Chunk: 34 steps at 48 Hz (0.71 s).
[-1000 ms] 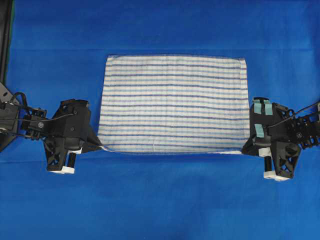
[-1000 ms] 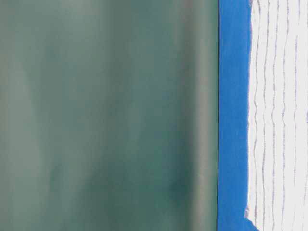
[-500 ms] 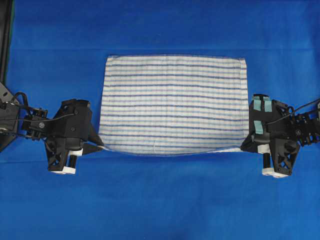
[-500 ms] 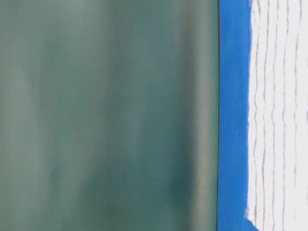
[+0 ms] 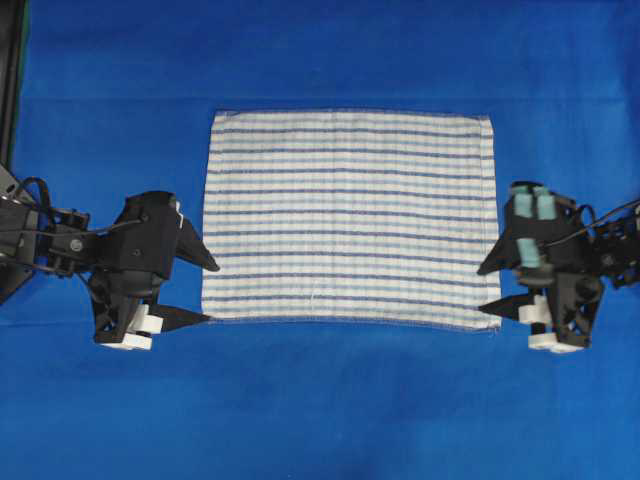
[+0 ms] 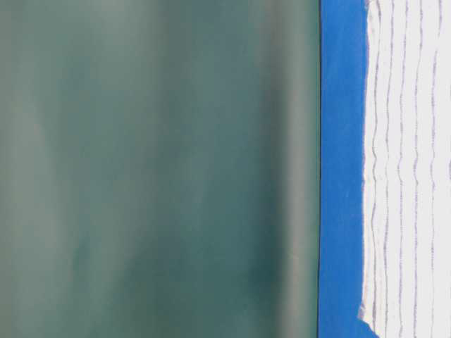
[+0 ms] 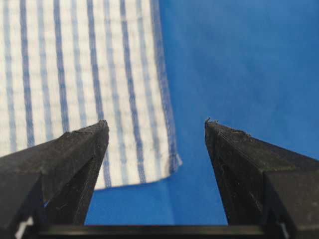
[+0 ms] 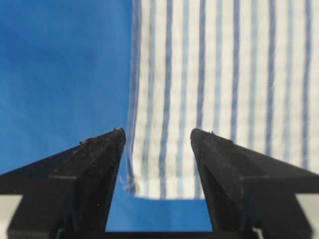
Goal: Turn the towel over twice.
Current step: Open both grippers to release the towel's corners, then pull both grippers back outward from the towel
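Striped towel [image 5: 350, 218] flat | left end effector [image 5: 207, 292] wide, empty | right end effector [image 5: 488, 292] wide, empty

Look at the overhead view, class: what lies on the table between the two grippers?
The striped towel, spread flat on the blue table covering, spans between the open left gripper and right gripper.

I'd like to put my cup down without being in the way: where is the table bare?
Bare blue cover runs wide beyond the towel's far edge, and wider still along the near side. The crowded spots are the towel's two near corners, where the left gripper and right gripper sit with fingers open.
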Available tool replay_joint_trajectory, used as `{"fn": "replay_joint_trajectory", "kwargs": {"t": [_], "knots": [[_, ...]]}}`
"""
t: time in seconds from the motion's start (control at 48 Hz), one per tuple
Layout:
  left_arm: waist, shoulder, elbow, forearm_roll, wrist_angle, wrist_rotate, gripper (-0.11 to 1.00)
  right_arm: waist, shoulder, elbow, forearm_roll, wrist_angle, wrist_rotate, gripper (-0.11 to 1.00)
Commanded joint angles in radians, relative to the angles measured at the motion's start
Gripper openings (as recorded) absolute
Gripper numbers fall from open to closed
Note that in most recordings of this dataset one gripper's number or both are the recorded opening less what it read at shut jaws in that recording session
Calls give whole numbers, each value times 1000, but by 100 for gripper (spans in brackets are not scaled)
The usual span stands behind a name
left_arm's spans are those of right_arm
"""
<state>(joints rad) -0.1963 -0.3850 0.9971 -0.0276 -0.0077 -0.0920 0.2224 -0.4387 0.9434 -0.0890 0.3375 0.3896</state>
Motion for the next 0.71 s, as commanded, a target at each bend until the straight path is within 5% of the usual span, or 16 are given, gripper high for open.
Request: {"fn": "replay_joint_trajectory", "kwargs": {"t": [0.0,0.25,0.688], "knots": [[23,-52,-37,0,2,2,70,-18,-66,-23,-41,-5,-2,61],[100,-209,-60,3,-5,12,70,-95,-236,-17,-153,-15,0,61],[137,-296,-32,3,-6,86,70,-147,-319,-9,-212,-40,-2,61]]}}
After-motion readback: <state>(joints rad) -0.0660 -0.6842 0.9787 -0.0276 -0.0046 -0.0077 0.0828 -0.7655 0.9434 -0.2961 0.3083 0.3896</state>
